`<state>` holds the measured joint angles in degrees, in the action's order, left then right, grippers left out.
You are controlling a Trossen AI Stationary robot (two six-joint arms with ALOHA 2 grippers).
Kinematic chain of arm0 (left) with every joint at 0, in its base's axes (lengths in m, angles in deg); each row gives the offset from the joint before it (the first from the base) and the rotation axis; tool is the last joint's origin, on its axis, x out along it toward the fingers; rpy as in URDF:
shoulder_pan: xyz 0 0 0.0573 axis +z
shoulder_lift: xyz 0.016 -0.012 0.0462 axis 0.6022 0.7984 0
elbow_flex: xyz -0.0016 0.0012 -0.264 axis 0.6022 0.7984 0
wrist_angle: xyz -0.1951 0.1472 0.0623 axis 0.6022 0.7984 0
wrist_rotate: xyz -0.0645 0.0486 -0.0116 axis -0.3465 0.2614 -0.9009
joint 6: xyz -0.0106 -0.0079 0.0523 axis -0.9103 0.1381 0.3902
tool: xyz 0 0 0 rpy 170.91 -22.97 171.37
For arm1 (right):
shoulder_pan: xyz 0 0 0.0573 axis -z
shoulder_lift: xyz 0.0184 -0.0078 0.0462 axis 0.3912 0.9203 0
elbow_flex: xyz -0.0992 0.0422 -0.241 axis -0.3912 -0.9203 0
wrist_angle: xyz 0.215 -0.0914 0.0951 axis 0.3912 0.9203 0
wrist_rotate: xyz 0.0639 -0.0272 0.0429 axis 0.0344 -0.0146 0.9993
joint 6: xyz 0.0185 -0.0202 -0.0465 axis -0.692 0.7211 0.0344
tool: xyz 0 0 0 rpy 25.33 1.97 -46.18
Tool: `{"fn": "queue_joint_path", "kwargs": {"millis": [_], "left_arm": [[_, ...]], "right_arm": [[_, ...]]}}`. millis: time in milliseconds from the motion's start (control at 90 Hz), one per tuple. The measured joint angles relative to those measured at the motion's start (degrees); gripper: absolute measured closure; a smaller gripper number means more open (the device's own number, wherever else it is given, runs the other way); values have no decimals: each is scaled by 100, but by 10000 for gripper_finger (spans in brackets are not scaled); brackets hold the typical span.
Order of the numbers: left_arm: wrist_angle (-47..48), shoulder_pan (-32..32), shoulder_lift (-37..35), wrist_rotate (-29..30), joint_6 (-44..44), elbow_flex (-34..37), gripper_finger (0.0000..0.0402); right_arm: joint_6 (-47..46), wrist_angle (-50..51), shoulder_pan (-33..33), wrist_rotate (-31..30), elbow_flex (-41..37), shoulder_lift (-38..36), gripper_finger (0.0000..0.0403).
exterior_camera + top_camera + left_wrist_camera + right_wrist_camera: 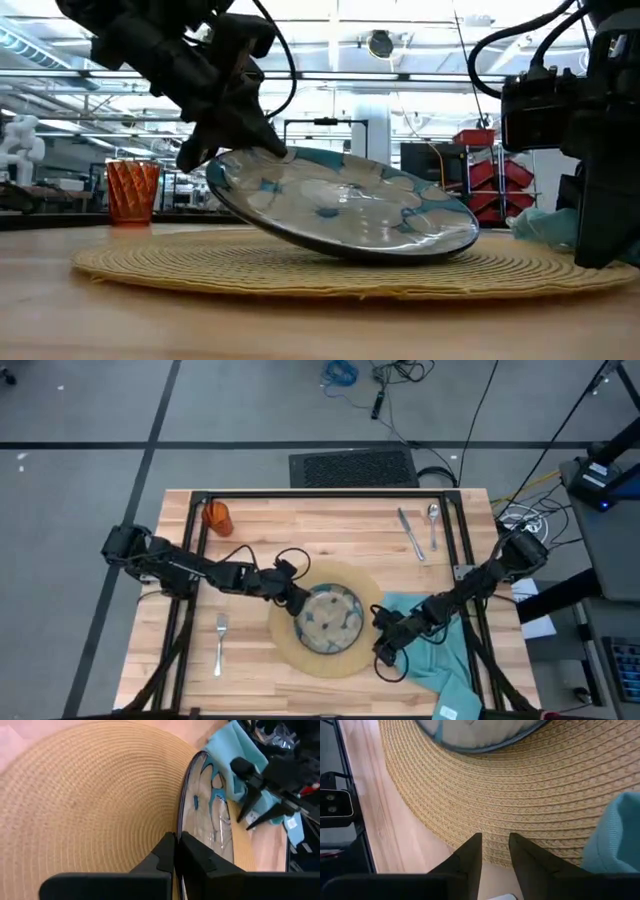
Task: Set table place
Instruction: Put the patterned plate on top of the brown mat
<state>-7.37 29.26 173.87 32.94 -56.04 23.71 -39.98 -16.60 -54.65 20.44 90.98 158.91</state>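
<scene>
Right now the plate (329, 618) sits tilted on the round tan mat (290, 645), which lies on the table (300, 525). In the low view the plate's (340, 205) far-from-napkin edge is lifted off the mat (150, 262) while the opposite edge rests on the weave. The left gripper (297, 603) is at that raised edge, its fingers pinched onto the rim; the left wrist view shows the two dark fingers (162, 855) nearly closed together with the plate's (210, 815) thin rim between them, above the mat (85, 805).

The right gripper (383, 652) hangs over the mat's edge on the side opposite the left gripper, just beside the teal napkin (440, 650). Its fingers (467, 855) stand slightly apart with nothing between them, pointing down at the mat (495, 785); the napkin (615, 835) shows at one side of that view and the plate's (475, 732) edge farther ahead. The left wrist view also catches this gripper (261, 810) beyond the plate, over the napkin (227, 745).

Relative to the mat, the fork (220, 640) lies on bare wood beyond the left gripper's side, well apart. The orange cup (217, 516) stands upright near the table's far corner on that same side; the low view shows it (132, 192) behind the mat. The knife (409, 533) and spoon (433, 523) lie side by side, close but apart, beyond the mat toward the table's far edge on the napkin's side.
</scene>
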Motion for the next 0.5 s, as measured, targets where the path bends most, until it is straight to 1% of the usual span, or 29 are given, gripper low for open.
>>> {"fn": "queue_joint_path", "kwargs": {"millis": [222,500], "left_arm": [[-70,-83,414,-234,-198,-8,401],[-26,-233,450,-398,-343,-11,401]], "right_arm": [[39,0,-2,17,-2,0,310],[-2,7,-2,1,-2,0,310]]}}
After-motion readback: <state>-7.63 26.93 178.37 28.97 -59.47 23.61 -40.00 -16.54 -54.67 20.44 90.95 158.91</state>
